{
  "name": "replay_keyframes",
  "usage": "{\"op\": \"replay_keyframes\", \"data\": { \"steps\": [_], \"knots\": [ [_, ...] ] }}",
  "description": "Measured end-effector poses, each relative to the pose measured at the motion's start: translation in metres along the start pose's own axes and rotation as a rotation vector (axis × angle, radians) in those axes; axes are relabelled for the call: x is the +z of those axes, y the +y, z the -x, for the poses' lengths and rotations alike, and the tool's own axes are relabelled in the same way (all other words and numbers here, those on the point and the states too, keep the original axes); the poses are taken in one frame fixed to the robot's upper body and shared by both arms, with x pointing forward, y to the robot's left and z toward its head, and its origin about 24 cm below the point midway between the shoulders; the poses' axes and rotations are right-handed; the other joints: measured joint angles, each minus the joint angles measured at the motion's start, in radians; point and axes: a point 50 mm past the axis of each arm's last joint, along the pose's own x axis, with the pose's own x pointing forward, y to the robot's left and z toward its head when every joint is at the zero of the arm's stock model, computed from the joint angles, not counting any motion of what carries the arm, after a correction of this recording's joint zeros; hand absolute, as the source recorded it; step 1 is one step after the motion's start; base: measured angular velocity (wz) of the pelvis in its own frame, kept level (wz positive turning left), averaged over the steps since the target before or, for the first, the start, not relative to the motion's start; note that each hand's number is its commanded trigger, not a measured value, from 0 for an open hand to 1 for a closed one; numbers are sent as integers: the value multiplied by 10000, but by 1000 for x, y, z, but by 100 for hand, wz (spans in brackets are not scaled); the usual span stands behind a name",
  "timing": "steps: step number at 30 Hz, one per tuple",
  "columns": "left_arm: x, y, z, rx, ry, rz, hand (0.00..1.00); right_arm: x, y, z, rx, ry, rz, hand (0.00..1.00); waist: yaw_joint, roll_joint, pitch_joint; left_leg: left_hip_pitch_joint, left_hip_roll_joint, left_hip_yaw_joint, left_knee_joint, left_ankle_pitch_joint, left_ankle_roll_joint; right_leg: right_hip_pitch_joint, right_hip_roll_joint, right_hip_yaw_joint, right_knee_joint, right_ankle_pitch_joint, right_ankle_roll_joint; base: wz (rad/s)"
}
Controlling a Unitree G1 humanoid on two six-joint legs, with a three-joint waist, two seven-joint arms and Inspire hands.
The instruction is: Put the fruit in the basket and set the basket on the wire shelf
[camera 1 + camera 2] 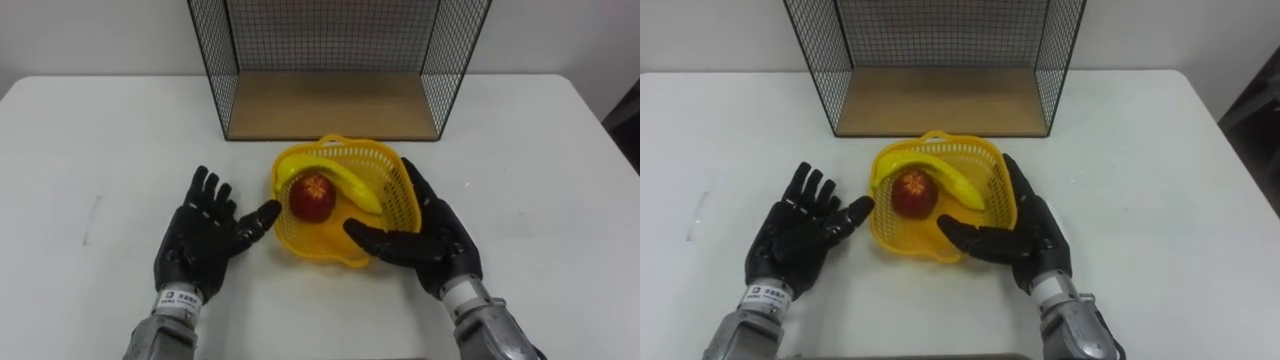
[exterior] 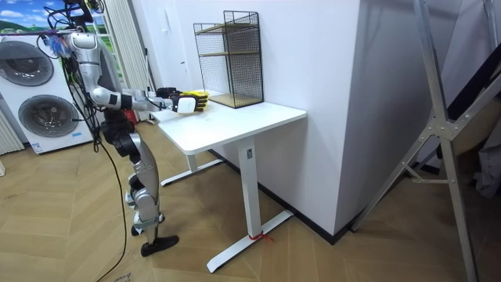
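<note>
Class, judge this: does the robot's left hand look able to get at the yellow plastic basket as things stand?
Probably yes: the left hand is open beside the yellow plastic basket, thumb close to its rim, with only bare white table between.

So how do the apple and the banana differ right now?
The apple is red and round; the banana is yellow, long and curved. The apple sits at the left of the basket; the banana arches behind it and down its right. Both lie inside the basket.
</note>
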Motion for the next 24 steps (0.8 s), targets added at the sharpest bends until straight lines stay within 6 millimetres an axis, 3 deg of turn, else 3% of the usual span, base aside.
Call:
{"op": "replay_keyframes", "data": {
  "steps": [6, 11, 16, 24],
  "knots": [
    [0, -1, 0, -54, -4, -108, 0, 1, 0, 0, 115, -24, -8, 0, -11, 1, -26, -104, -65, -5, 52, 3, 1, -77, -2, -9, 7, 1, -2, 0],
    [-2, -7, -1, -348, 72, -1262, 0, -2, 9, -2, 432, 19, -151, 0, 5, -13, -33, -95, -70, 0, 67, 4, 3, -77, -3, 6, 6, 3, -4, 0],
    [-13, -25, -3, -1125, 381, -1885, 0, -6, 26, -9, 1173, 159, -216, 0, 4, -47, -10, -125, -74, -9, 82, 3, 3, -106, -14, -14, 6, 3, -5, 0],
    [-13, -26, -4, -1251, 355, -2159, 0, -4, 26, -13, 1202, 144, -150, 0, 3, -67, 22, -173, -76, -10, 66, 2, 3, -159, -13, -20, 4, 2, -3, 0]
  ]
}}
